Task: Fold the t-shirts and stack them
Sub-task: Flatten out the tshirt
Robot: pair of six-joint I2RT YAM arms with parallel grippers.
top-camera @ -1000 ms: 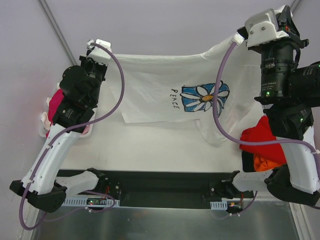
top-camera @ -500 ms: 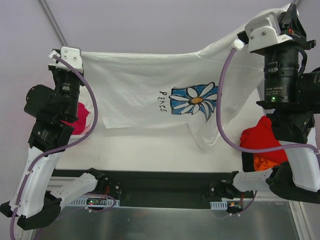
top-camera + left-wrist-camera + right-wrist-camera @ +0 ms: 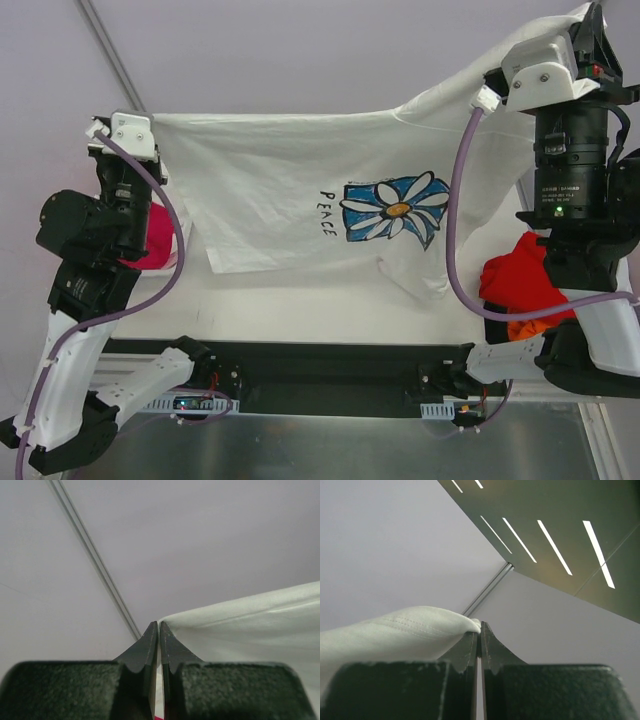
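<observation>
The table (image 3: 300, 300) lay pale under everything. Over it hung the big one, the white t-shirt (image 3: 270, 180), stretched sideways with its daisy print (image 3: 395, 210) facing up. By my read it was held out taut so it could be laid down flat for folding. The top edge ran nearly straight left of the daisy, while the cloth right of the daisy climbed steeply to the higher arm, and a loose corner drooped just below the daisy.

Well right of the daisy and lower sat the red t-shirt (image 3: 520, 275), bunched up, with the orange t-shirt (image 3: 525, 327) peeking out beneath it. Far left of the daisy, the magenta-pink t-shirt (image 3: 152, 242) showed partly behind the left arm. All three looked unfolded, so the job was barely begun.

The left gripper (image 3: 158, 628), far left of the daisy, was clenched on the tee's corner, cloth running straight out of the pinch. The right gripper (image 3: 480, 628), up and right of the daisy, was likewise clamped on a stitched edge of the same tee.

Against a second earlier, the left arm had swung well outward, away from the daisy, and the tee had been pulled wider. Its top edge had straightened, and the right end sat a touch higher.
</observation>
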